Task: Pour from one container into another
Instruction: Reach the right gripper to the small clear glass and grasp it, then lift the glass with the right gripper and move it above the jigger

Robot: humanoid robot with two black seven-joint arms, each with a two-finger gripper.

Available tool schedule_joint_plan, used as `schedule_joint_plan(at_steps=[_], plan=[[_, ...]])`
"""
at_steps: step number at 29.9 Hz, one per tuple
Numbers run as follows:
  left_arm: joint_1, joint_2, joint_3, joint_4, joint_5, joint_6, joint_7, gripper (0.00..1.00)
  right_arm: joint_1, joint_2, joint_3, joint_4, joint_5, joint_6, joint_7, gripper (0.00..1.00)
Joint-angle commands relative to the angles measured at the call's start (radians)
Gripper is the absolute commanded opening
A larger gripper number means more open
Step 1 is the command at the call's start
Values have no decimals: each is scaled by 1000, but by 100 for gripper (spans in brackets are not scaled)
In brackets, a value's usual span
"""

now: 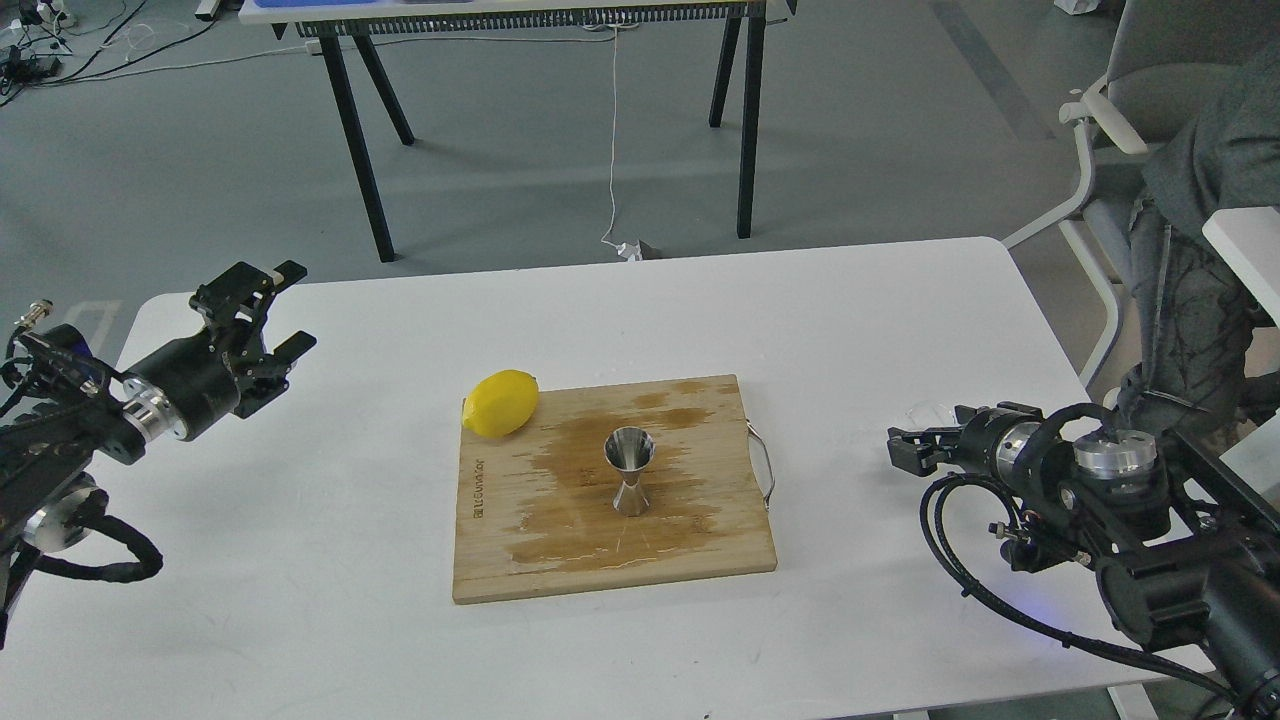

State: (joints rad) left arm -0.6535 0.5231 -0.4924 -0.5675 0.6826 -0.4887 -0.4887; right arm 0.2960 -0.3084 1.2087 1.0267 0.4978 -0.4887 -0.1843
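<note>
A shiny steel hourglass jigger stands upright in the middle of a stained wooden cutting board. The clear glass cup sits on the white table to the right of the board, faint and partly hidden behind my right gripper. That gripper lies low at the cup's near side, dark and small, so its fingers cannot be told apart, nor whether it touches the cup. My left gripper hovers open over the table's far left, holding nothing.
A yellow lemon rests on the board's back left corner. The board's metal handle points toward the cup. A chair draped with dark cloth stands close to the table's right edge. A black-legged table stands behind.
</note>
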Motion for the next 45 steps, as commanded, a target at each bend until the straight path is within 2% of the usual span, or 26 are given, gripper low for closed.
schedule_joint_plan(at_steps=[1, 11, 21, 28, 36, 45], plan=[[0, 0, 0, 0, 0, 0, 0, 99, 0, 6, -1, 0, -8, 0, 3, 74], [6, 0, 0, 3, 0, 0, 0, 99, -1, 14, -6, 0, -10, 0, 23, 50], [8, -8, 0, 20, 0, 0, 0, 99, -1, 17, -8, 9, -31, 0, 23, 44], [8, -11, 0, 24, 0, 0, 0, 99, 54, 14, -12, 45, -128, 0, 11, 44], [6, -23, 0, 29, 0, 0, 0, 99, 314, 2, -297, 67, -220, 0, 8, 44], [23, -21, 0, 31, -1, 0, 0, 99, 498, 3, -650, 206, -421, 9, 6, 43]])
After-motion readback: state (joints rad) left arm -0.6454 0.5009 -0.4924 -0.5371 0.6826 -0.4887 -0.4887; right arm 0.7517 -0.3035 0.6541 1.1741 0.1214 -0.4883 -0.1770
